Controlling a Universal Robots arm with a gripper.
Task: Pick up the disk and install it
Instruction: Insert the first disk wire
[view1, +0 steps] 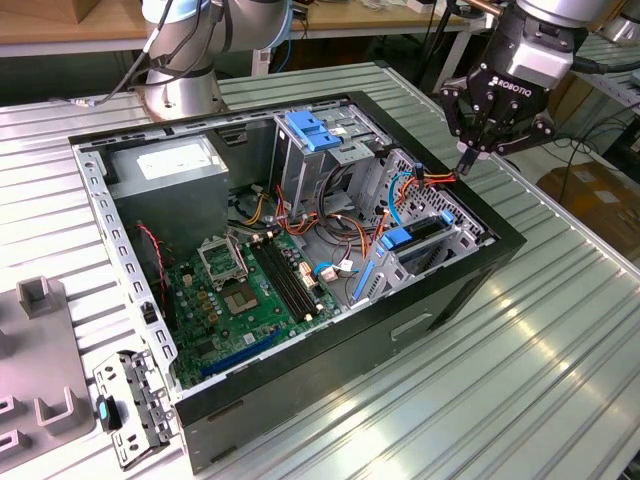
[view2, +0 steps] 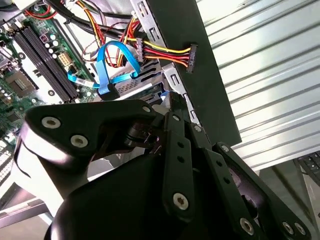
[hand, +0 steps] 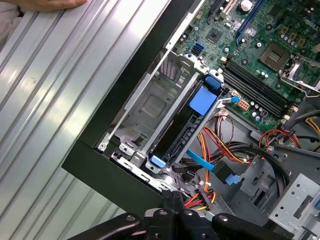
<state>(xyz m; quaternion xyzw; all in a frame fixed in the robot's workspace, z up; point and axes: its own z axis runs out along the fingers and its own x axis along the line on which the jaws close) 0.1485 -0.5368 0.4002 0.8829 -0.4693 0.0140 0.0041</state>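
Disk (hand: 183, 131) stands on edge in the drive cage (hand: 155, 105), apparently so its blue rails (hand: 156, 161) fit the slot. The pincer (view1: 467, 157), fingers pressed together and empty, hangs just above the cage.

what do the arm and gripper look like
The arm is silver-grey tubing with rounded joints, and a dark cable hangs by its base. The gripper is black, with white lettering on its body and jointed links dotted with silver screw heads.
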